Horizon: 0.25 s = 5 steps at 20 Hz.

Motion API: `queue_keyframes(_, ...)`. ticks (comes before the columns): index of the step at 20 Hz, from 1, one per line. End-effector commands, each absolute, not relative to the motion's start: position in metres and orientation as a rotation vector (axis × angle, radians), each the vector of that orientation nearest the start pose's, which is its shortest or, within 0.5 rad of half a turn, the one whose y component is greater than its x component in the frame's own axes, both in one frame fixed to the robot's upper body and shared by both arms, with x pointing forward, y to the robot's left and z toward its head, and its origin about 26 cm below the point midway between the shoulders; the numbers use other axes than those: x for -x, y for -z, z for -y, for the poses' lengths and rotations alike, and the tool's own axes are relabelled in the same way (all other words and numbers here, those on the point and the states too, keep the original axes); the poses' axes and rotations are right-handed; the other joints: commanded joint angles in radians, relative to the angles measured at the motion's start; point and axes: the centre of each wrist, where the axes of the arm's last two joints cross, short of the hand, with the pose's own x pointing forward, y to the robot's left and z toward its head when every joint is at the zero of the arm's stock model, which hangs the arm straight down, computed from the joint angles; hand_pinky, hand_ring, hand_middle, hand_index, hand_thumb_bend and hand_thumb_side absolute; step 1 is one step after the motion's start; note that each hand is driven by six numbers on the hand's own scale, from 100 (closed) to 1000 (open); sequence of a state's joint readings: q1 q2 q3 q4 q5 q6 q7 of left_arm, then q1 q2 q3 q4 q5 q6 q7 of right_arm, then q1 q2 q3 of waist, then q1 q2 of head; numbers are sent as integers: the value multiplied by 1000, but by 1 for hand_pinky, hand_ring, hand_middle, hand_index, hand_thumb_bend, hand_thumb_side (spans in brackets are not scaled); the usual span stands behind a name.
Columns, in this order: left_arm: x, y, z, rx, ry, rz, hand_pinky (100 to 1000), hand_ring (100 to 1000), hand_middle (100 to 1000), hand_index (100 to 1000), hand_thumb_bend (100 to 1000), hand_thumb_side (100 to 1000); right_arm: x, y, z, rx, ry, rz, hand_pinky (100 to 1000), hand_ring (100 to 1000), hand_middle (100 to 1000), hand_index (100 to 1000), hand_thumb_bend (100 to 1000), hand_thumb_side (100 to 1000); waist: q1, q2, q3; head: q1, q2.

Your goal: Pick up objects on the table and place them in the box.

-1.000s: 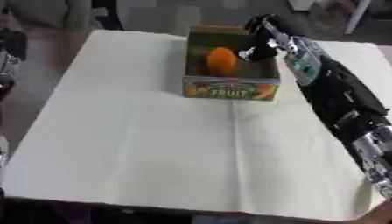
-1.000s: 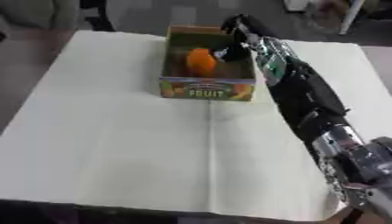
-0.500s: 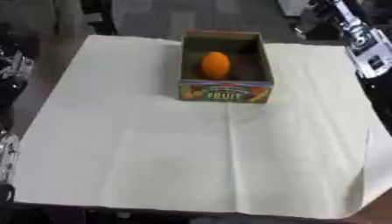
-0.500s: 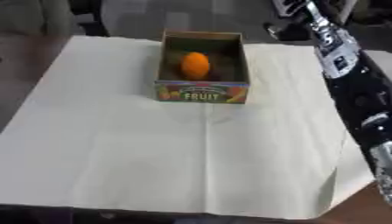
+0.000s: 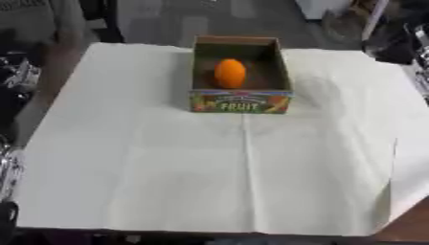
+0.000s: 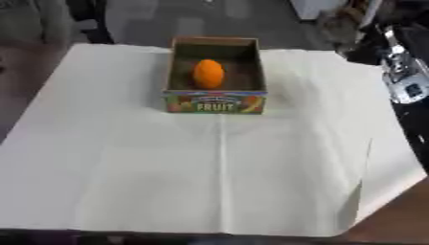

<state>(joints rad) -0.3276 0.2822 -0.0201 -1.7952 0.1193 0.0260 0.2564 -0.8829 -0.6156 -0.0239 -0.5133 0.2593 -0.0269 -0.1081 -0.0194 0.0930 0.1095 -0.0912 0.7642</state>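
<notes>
An orange (image 5: 230, 72) lies inside the cardboard fruit box (image 5: 241, 102), which stands at the far middle of the table; its front panel reads FRUIT. My right arm (image 6: 403, 76) shows along the right edge, off the table and well clear of the box. Its hand (image 6: 375, 44) is only a dark blur beyond the table's far right corner. Black and silver parts of my left arm (image 5: 16, 76) show at the left edge, with the hand a blurred shape there. Nothing else lies on the cloth.
A pale cloth (image 5: 218, 167) covers the table, with a fold line down its middle. The cloth's right corner hangs over the table edge (image 6: 377, 210). Dark chairs and clutter stand on the floor beyond the far edge.
My right arm has drawn back from over the box to the right edge of the view. The orange stays in the box. The camera has shifted slightly.
</notes>
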Motion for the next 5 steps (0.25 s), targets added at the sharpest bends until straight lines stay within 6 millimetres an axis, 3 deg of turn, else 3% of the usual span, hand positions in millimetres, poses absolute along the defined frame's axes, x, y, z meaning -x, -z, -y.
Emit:
queue_keyframes(1,-332,-166,-263,-193,8,2116,616,589,570,726,663,370,-444,-131,458,865,-236,1357,576,699,611,785,448,318,1,-15,1,1,6)
queue_keyframes(5,-331,-165,-263,-194,8,2114,616,589,570,726,662,370,-442,-120,458,866,-235,1328,577,699,611,785,447,316,1,-14,-1,4,6)
